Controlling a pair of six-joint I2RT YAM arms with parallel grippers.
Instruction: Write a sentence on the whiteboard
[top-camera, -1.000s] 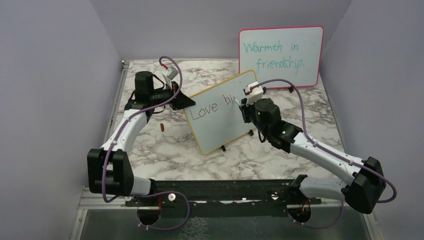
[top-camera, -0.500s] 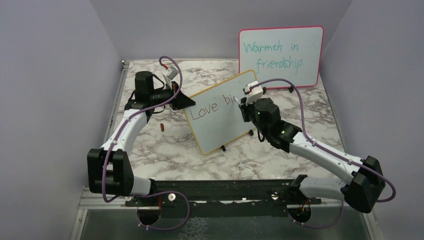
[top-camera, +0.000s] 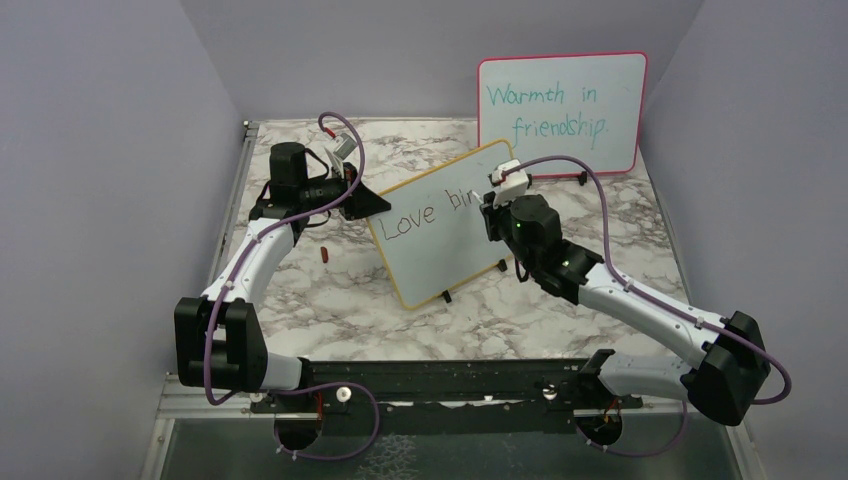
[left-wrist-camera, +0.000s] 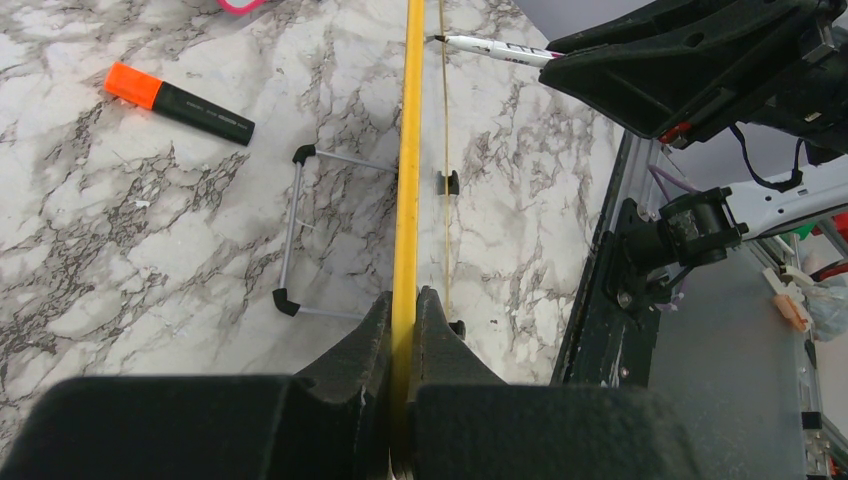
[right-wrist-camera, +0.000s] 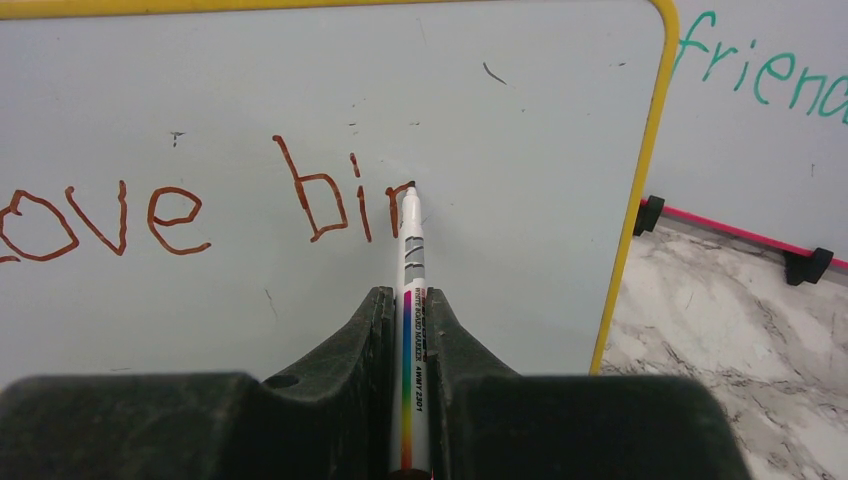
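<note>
The whiteboard (top-camera: 440, 258), white with a yellow frame, stands tilted in the middle of the table. My left gripper (top-camera: 372, 206) is shut on its left edge; the left wrist view shows the yellow frame (left-wrist-camera: 407, 150) pinched between the jaws of that gripper (left-wrist-camera: 404, 300). My right gripper (right-wrist-camera: 408, 300) is shut on a white marker (right-wrist-camera: 411, 255) with a rainbow stripe. The marker's tip touches the whiteboard (right-wrist-camera: 300, 80). The sentence (right-wrist-camera: 180, 215) reads "Love bi" plus the start of another letter, in reddish-brown. From above, the right gripper (top-camera: 487, 207) is at the board's upper right.
A pink-framed board (top-camera: 560, 110) with teal writing stands at the back right. An orange-capped black marker (left-wrist-camera: 178, 98) lies on the marble behind the whiteboard, near its wire stand (left-wrist-camera: 290, 240). A small red piece (top-camera: 324, 254) lies left of the board.
The right gripper has shifted slightly to the right along the board, and a new stroke now follows "bi". The left arm has not moved.
</note>
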